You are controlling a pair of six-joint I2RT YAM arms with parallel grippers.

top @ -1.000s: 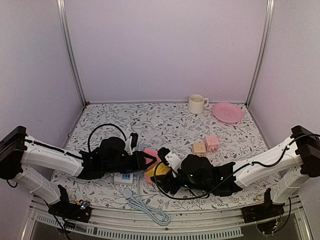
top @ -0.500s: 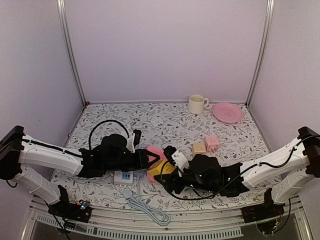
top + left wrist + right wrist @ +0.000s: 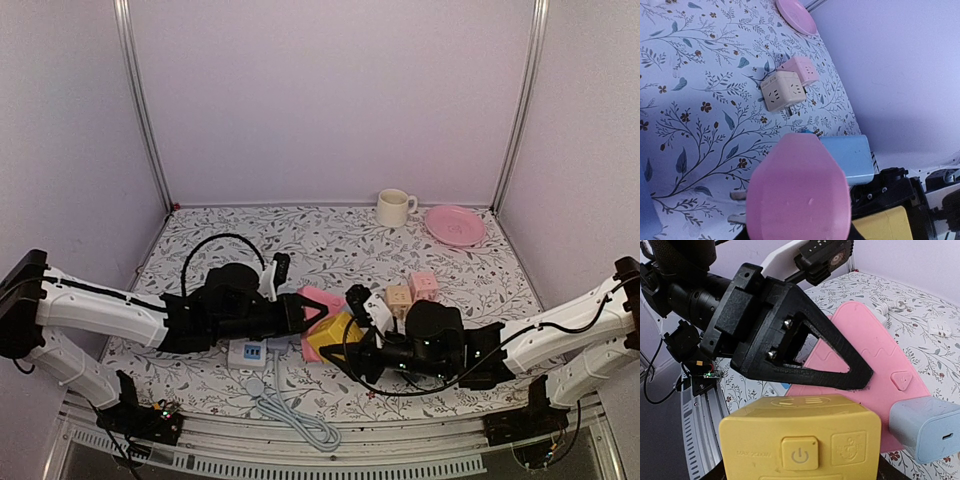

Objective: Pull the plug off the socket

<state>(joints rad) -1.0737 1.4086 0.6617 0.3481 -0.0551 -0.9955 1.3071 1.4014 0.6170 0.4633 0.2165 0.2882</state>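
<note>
Arms reach inward low over the flowered table (image 3: 330, 245) and meet near its front middle. The left gripper (image 3: 300, 312) is clamped on a pink block (image 3: 320, 298), held off the surface; in the right wrist view one black finger (image 3: 815, 372) lies across the block's broad face. The right gripper (image 3: 348, 338) is pinching a yellow cube (image 3: 332, 336) (power button facing its wrist camera), which sits just below and against the pink block in the top view; whether the two are joined I cannot tell. A pale blue charger (image 3: 926, 432) sits at the block's lower corner, beside the yellow cube; what it is plugged into is hidden. In the left wrist view two metal prongs (image 3: 737, 196) jut out bare beside the block, on the side away from the yellow cube. Under the left gripper lies a white strip (image 3: 247, 354), its grey cable (image 3: 295, 415) coiling toward the near edge. A beige cube (image 3: 398, 296) and a small pink cube (image 3: 424, 286) touch each other just beyond the right gripper. A mug (image 3: 394, 208) and a plate (image 3: 455, 225) stand at the back right, well apart from the rest.
</note>
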